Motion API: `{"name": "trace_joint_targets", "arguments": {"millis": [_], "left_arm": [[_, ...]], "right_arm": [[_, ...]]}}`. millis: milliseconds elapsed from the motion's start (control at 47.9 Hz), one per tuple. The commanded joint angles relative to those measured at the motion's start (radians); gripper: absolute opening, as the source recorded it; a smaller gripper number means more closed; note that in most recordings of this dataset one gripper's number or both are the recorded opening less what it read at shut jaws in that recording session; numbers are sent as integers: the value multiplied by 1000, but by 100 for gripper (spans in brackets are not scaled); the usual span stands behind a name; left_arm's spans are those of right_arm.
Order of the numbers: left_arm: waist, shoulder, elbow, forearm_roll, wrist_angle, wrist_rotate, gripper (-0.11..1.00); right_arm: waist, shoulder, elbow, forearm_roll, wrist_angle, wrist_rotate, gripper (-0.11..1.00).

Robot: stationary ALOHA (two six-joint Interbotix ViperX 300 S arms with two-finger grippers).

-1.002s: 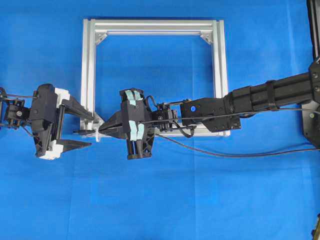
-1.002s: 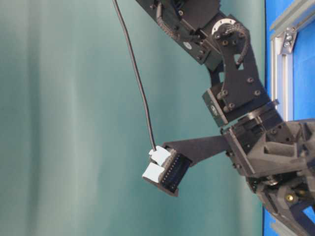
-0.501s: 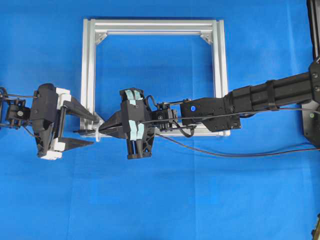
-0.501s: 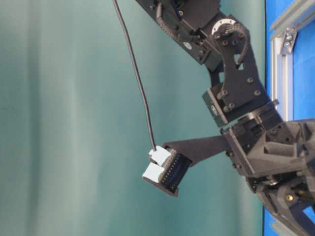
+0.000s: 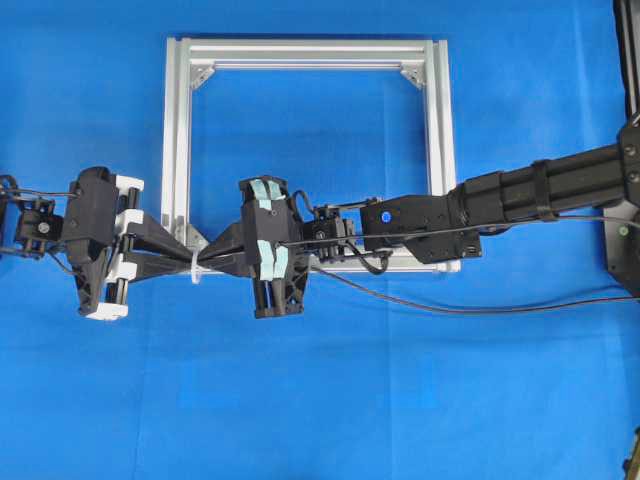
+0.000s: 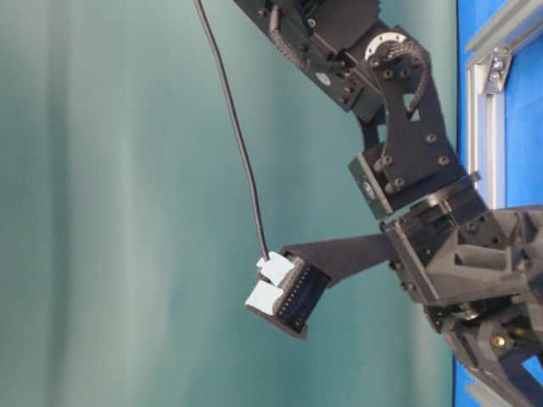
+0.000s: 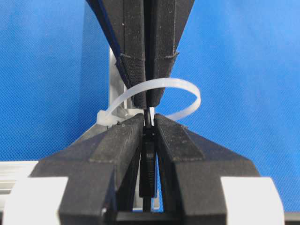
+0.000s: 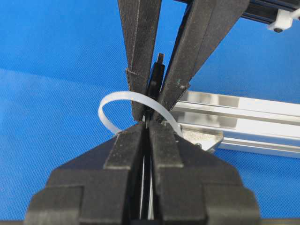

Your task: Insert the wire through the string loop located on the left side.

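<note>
At the centre of the overhead view sits one square aluminium frame [image 5: 307, 155] on a blue cloth [image 5: 400, 400], with two grippers meeting tip to tip at its lower left corner. One wire [image 5: 480, 306], thin and black, trails from the right edge of the picture to the right gripper [image 5: 205, 262], whose jaws are pressed together on it. One string loop [image 7: 161, 96], a translucent whitish band, arches out from the frame's corner. The wire's dark plug [image 7: 148, 161] has passed through this loop and lies between the jaws of the left gripper [image 5: 185, 263], which pinch it from both sides. In the left wrist view, the loop [image 8: 133, 110] curves around the tips of the right gripper's fingers [image 7: 136, 51].
</note>
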Motion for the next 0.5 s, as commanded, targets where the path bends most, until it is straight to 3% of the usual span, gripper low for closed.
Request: {"name": "trace_joint_targets", "arguments": {"millis": [0,480], "left_arm": [[-5,-18,-8,3,-2,-2,7],[-5,-18,-6,2,2,-2,7]], "right_arm": [[-3,-21,-20,-2,-3,2,0],[-3,-21,-20,-5,12,3,3]]}}
